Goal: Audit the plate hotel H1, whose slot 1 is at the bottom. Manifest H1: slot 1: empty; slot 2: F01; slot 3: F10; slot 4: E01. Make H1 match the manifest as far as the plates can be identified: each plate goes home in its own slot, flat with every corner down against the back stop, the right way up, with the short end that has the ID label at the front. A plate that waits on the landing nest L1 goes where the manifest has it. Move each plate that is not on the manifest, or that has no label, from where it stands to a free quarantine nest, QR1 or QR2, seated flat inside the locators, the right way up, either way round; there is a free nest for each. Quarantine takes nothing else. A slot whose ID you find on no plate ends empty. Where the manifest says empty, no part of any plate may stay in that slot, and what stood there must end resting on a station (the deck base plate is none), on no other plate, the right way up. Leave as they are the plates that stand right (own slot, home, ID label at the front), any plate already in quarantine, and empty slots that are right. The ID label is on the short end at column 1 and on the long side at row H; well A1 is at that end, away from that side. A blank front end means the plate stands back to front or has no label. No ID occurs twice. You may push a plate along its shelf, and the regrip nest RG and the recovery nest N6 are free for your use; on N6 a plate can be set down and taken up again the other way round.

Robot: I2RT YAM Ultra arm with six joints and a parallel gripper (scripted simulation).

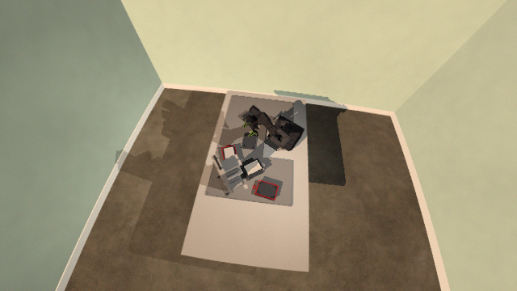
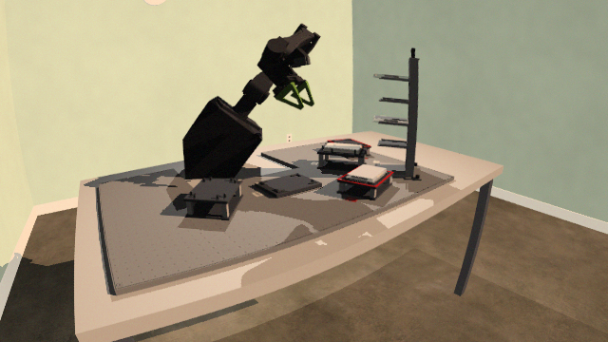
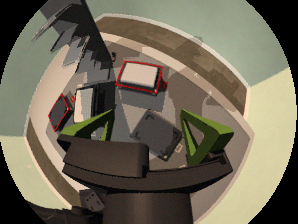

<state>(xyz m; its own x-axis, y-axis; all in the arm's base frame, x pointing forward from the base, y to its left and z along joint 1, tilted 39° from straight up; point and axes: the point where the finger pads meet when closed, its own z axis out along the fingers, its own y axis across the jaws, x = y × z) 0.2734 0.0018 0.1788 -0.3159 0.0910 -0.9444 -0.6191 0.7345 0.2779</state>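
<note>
The plate hotel H1 (image 2: 409, 114) is a dark post with four thin shelves at the deck's far right; it also shows in the overhead view (image 1: 230, 175). I cannot read any labels or tell which slots hold plates. A white plate sits on a red-edged nest (image 2: 365, 180), seen from the wrist too (image 3: 140, 76). Another light plate sits on a black nest (image 2: 343, 148). A second red-edged nest (image 1: 266, 189) looks dark and empty. My gripper (image 2: 295, 95) is open and empty, with green fingers, high above the deck and apart from all plates; the wrist view shows nothing between its fingers.
A dark raised nest (image 2: 213, 197) stands in front of the arm's base (image 2: 220, 138). A low flat dark nest (image 2: 287, 184) lies between it and the red-edged nest. The table edge runs along the front.
</note>
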